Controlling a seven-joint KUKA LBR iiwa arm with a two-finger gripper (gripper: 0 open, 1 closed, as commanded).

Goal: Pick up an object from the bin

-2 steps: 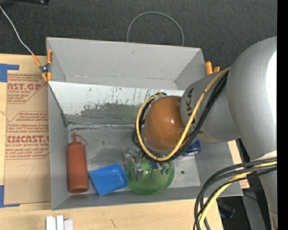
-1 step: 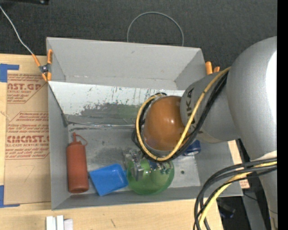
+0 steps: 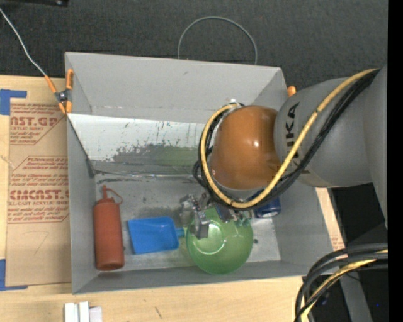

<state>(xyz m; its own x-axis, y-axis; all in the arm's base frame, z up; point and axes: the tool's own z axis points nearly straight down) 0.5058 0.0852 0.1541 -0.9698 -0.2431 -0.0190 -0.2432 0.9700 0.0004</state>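
arm (image 3: 343, 141) in from right | pincer (image 3: 199, 217) low over green bowl (image 3: 225, 253) | open/closed: cannot tell

Green bowl (image 3: 225, 253), probably upright, front-right.

This looks like a robotics lab, a test cell rather than anyone's home: a big grey industrial arm (image 3: 340, 144) trailing yellow and black cables (image 3: 327, 97) leans over a bare metal bin (image 3: 170, 82) on a pale wooden desk (image 3: 189, 303), with dark carpet (image 3: 126, 25) and a loose wire loop (image 3: 217, 18) beyond the desk's far edge.
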